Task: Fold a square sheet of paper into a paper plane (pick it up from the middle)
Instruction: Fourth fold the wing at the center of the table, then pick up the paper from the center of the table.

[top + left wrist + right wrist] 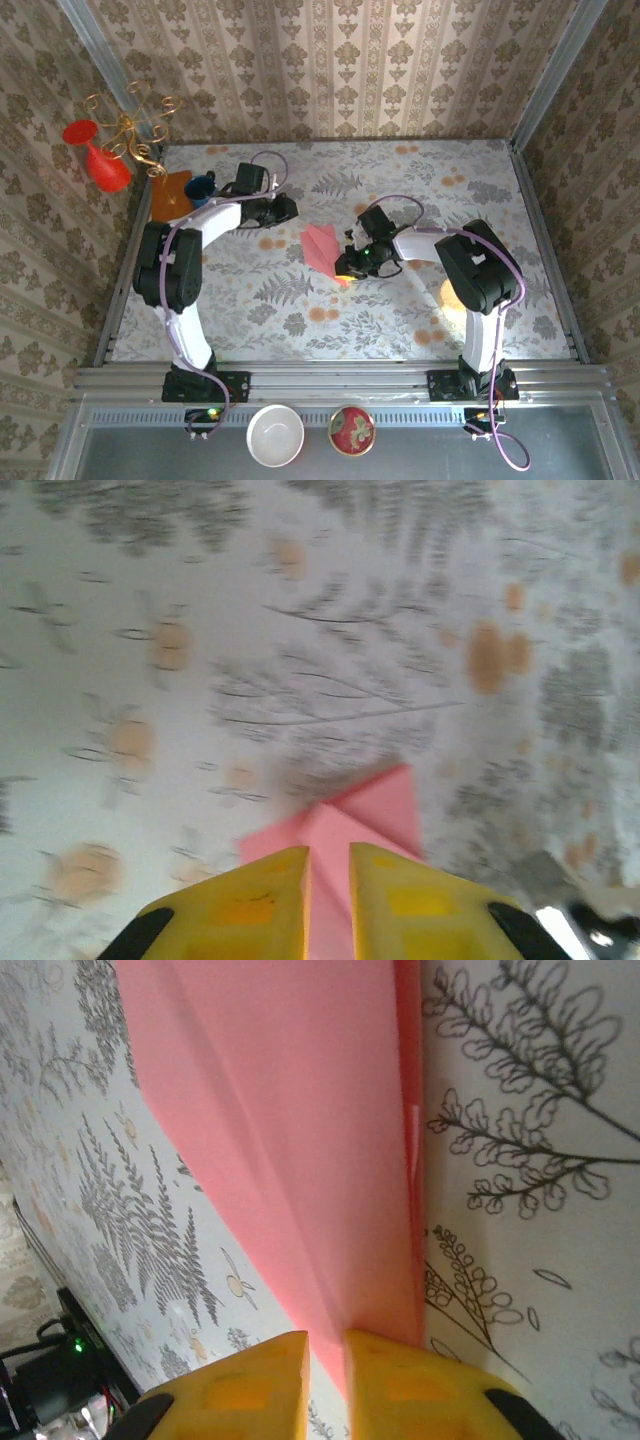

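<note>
The salmon-pink paper (320, 247) lies folded into a pointed shape with a centre ridge, mid-table on the floral cloth. My right gripper (350, 262) sits at its near right end. In the right wrist view the paper (280, 1110) runs down into the narrow gap between the yellow fingers (327, 1335), which stand slightly parted around its ridge. My left gripper (288, 208) hovers up and left of the paper, apart from it. In the blurred left wrist view the paper (370, 810) shows beyond the narrowly open fingertips (328, 852).
A blue mug (198, 187) and an orange board (170, 190) sit at the back left by the left arm. A red vase (100, 160) and a gold candle holder (130, 125) stand beyond the corner. A white bowl (275, 435) and a red bowl (352, 430) rest below the front rail.
</note>
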Tool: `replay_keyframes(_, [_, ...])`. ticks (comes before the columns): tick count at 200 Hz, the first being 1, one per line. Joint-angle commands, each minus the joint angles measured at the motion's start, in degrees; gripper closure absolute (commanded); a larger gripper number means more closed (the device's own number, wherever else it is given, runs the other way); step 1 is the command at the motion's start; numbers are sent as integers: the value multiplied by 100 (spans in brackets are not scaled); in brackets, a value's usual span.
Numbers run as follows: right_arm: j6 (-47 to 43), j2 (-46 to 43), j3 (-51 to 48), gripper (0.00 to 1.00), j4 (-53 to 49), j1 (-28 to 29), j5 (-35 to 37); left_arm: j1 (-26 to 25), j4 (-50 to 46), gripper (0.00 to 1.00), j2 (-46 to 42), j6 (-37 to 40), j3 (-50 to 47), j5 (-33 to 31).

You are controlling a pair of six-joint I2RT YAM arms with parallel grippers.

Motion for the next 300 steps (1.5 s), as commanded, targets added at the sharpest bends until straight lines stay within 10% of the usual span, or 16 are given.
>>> replay_keyframes(1, [219,-564,29,72,7,-59,179,-345,356,75,-327,-414,-453,-210])
replay_keyframes(61, [310,-1229,-466,58,749,-240,1218,-1007,1772,54,-660,-1512,-1672,-447])
replay_keyframes(186, [-415,163,182,63,1211,-467,-181,-1174,3153,45,-354,-2669,-2405,-392])
replay_keyframes(300, [-499,252,563,96,1393,-466,-557,-980,3370,45,-899,-2620,-2775,-438])
